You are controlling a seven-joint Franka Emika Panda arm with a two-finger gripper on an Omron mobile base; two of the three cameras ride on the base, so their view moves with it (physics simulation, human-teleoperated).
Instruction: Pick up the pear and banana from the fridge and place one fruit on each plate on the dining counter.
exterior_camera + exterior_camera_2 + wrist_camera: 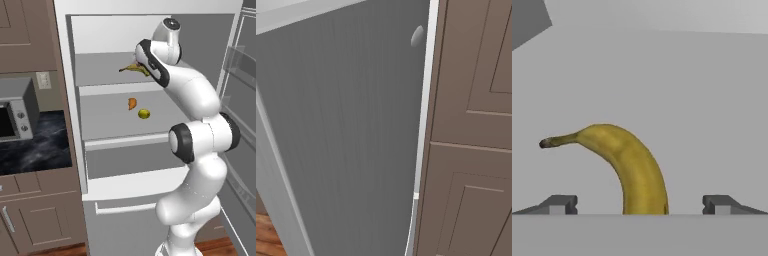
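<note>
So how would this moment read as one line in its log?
gripper: open, straddling banana | banana: on upper fridge shelf, ungrasped | pear: shelf below

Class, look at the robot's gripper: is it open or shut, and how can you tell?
Open. In the hand view the gripper has its fingertips wide apart, with the banana between them, untouched.

We see taupe-brown panelled wooden cabinets [30, 220], a black marble countertop [37, 150] with a grey boxy microwave [17, 115], a beige wall outlet [44, 80], and reddish wooden plank floor [65, 249].
</note>
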